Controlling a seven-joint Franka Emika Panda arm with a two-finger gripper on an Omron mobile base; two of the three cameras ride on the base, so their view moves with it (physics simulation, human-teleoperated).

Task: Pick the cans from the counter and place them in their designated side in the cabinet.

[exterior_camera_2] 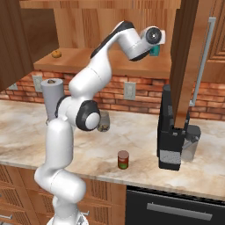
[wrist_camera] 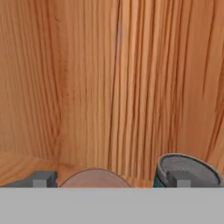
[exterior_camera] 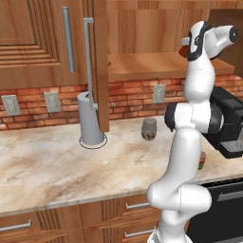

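You have the gripper [wrist_camera: 109, 180] spread wide inside the cabinet [exterior_camera_2: 110, 26], with a reddish can top [wrist_camera: 95, 178] between the fingertips, a teal can [wrist_camera: 188, 171] just beside the right tip, and the wooden back wall close ahead, so forward room is short. The open cabinet door [exterior_camera_2: 184, 61] hangs over the black coffee machine [exterior_camera_2: 172, 132] and blocks passage on the right. Down on the counter [exterior_camera_2: 140, 145], the red can [exterior_camera_2: 123, 160] stands with open stone around it; the glass jar [exterior_camera: 149, 129] and paper towel roll [exterior_camera: 89, 118] stand well apart.

One can [exterior_camera_2: 123, 160] stands on the counter [exterior_camera_2: 140, 145], before the jar [exterior_camera_2: 104, 121].
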